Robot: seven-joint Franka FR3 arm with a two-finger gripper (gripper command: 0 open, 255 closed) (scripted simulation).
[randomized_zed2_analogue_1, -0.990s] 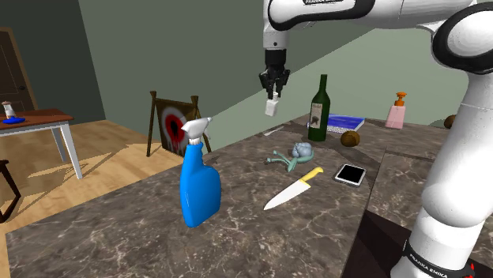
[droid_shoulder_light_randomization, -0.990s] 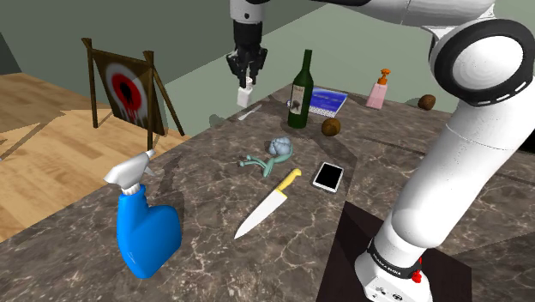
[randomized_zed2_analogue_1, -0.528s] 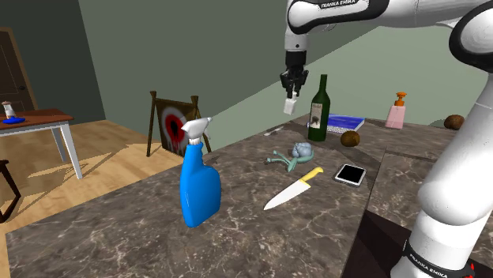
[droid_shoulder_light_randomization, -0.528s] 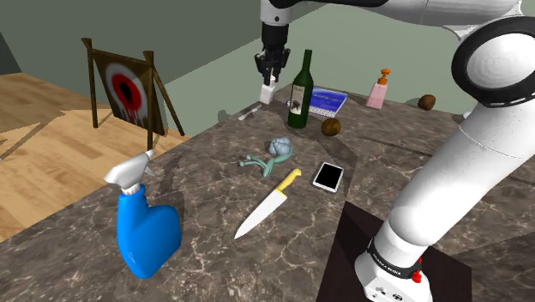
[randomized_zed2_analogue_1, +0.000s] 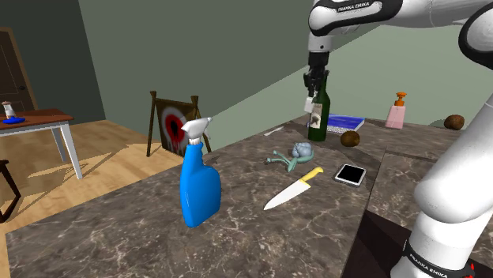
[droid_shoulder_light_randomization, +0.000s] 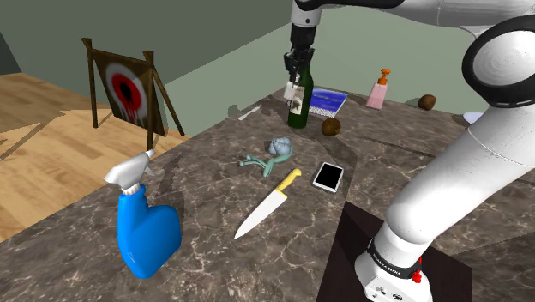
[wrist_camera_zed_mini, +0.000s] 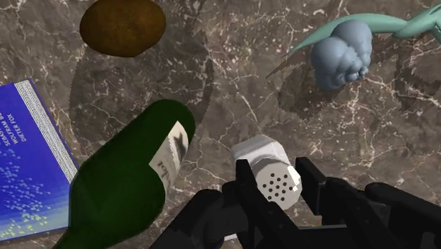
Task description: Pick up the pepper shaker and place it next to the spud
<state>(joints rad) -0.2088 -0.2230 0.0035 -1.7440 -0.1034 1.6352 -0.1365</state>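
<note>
The end effector [wrist_camera_zed_mini: 275, 185] has carried the pepper shaker [wrist_camera_zed_mini: 263, 152] across to the green bottle [droid_shoulder_light_randomization: 298, 99].

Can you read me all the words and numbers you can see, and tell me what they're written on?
"FRANKA EMIKA": on the white arm, near its top.
"FRANKA EMIKA": on the black band around the arm's foot, partly cut off.
"DIETER FOX", as far as I can tell: on the blue book; its other lines are too small to read.
Label on the green wine bottle: too blurred to read.
</note>
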